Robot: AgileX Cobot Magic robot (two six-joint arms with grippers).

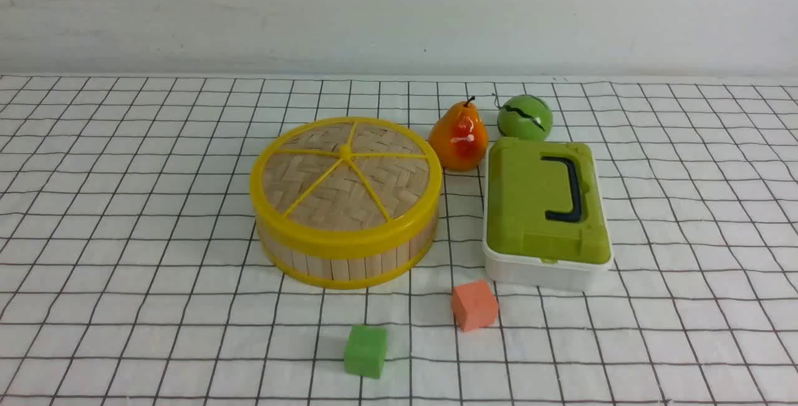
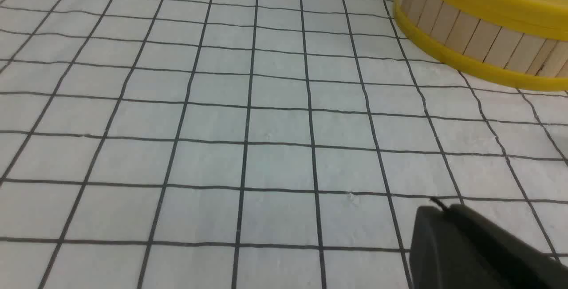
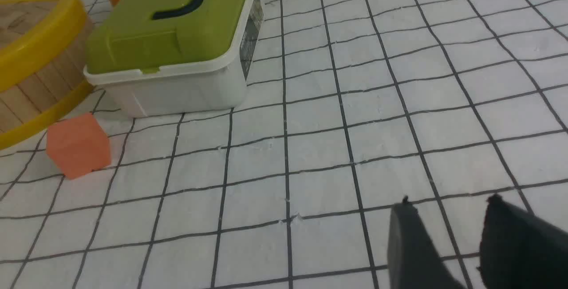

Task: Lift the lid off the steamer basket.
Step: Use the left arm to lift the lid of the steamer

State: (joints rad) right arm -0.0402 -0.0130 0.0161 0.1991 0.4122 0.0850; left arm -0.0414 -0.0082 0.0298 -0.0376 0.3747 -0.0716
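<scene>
The lid (image 1: 346, 175), woven bamboo with a yellow rim and yellow spokes, sits flat on the steamer basket (image 1: 349, 259) in the middle of the checked cloth. Neither gripper shows in the front view. In the left wrist view my left gripper (image 2: 443, 209) is shut and empty, low over bare cloth, well apart from the basket (image 2: 479, 40). In the right wrist view my right gripper (image 3: 449, 202) is open and empty over bare cloth, far from the lid (image 3: 31, 22) and the basket (image 3: 40, 89).
A white box with a green lid (image 1: 543, 206) stands just right of the basket. A pear (image 1: 459, 138) and a green ball-like fruit (image 1: 525, 118) lie behind. An orange cube (image 1: 474, 305) and a green cube (image 1: 366, 350) lie in front.
</scene>
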